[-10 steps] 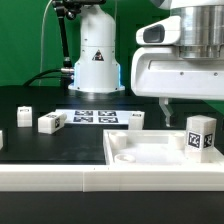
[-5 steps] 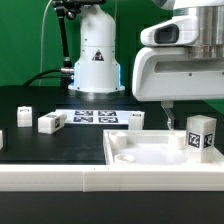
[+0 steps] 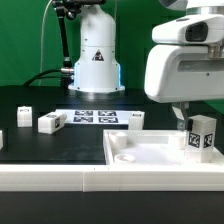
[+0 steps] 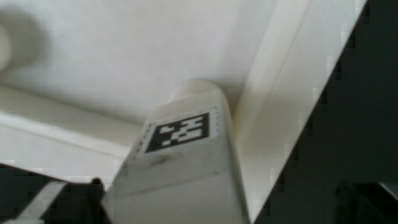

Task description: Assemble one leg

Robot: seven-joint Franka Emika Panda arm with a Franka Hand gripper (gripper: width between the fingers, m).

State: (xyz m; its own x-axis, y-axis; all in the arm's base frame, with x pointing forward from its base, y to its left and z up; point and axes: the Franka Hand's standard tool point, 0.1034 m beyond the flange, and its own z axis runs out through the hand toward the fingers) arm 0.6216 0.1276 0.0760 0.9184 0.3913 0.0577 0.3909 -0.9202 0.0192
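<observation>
One leg (image 3: 201, 134), a white oblong block with a black-and-white tag, stands upright inside the large white tray-like piece (image 3: 140, 158), by its rim on the exterior view's right. My gripper (image 3: 188, 120) hangs just over this leg, one dark finger beside its top. In the wrist view the leg (image 4: 178, 150) reaches up between my two fingers (image 4: 68, 200), with a gap only to the right one. The gripper (image 4: 214, 205) is open around the leg and holds nothing.
Four more legs are on the black table: three on the exterior view's left (image 3: 49, 122) (image 3: 24, 117), one behind the tray (image 3: 135, 120). The marker board (image 3: 95, 116) lies in the middle. The arm's white base (image 3: 97, 55) stands behind it.
My gripper has moved toward the exterior view's right, level, to over the upright leg. The leg and the other parts have not moved.
</observation>
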